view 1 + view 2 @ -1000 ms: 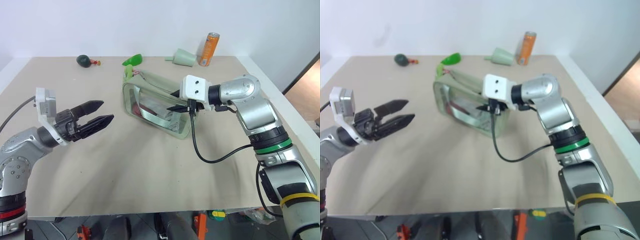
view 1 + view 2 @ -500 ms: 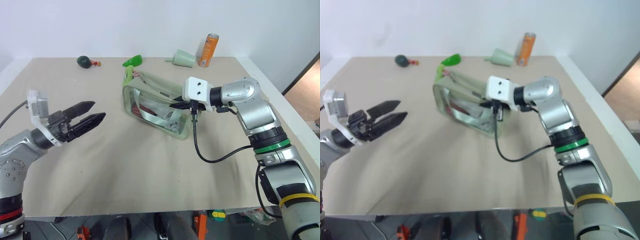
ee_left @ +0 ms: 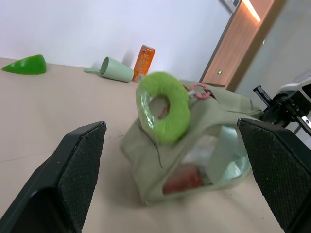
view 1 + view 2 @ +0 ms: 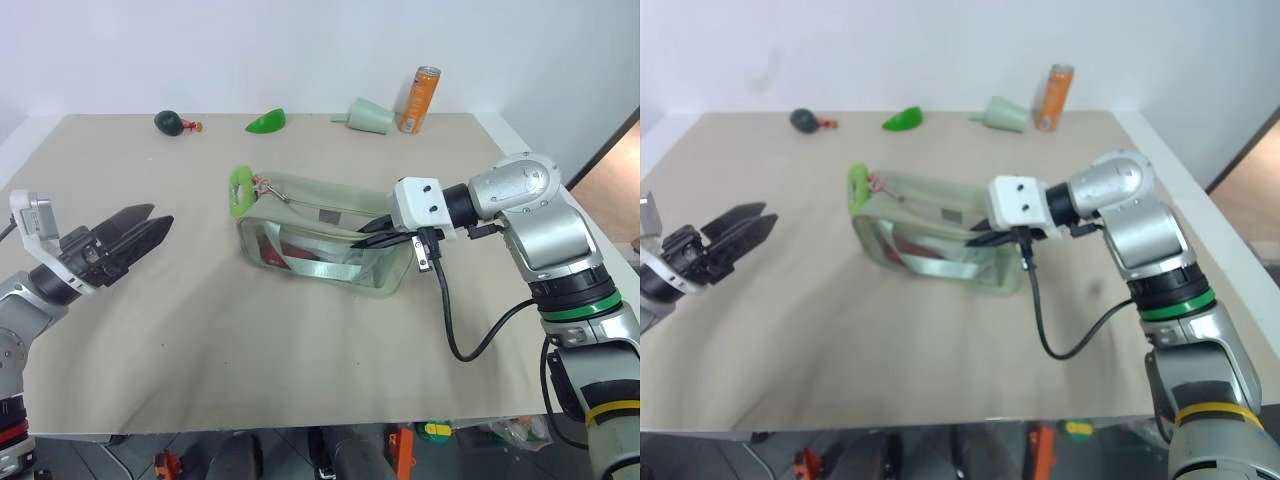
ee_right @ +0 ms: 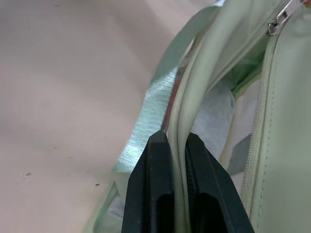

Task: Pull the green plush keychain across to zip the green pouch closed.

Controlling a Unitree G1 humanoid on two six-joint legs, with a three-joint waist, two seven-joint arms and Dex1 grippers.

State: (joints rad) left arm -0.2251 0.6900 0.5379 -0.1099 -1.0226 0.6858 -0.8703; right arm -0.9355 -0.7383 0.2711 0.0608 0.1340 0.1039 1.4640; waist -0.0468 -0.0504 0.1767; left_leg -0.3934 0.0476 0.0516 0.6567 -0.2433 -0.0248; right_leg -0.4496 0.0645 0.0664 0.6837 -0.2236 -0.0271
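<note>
The green pouch point(image 4: 320, 243) lies across the middle of the table with red items showing through its clear side. The green plush keychain point(image 4: 240, 188), a lime fuzzy ring on a pinkish link, stands at the pouch's left end. My right gripper point(image 4: 368, 236) is shut on the fabric rim at the pouch's right end; in the right wrist view both fingers point(image 5: 158, 194) pinch the pale green edge beside the zipper. My left gripper point(image 4: 158, 218) hangs open to the left of the pouch, well apart from it, with the keychain point(image 3: 165, 104) framed between its fingers.
Along the table's far edge stand an orange can point(image 4: 419, 98), a pale green cone point(image 4: 366, 116), a bright green wedge point(image 4: 266, 122) and a small dark green object point(image 4: 170, 122). Bare tabletop point(image 4: 250, 340) lies in front of the pouch.
The right gripper shut on the pouch's end and drew it back toward me, swinging the pouch to lie crosswise. The left gripper moved farther left, still open.
</note>
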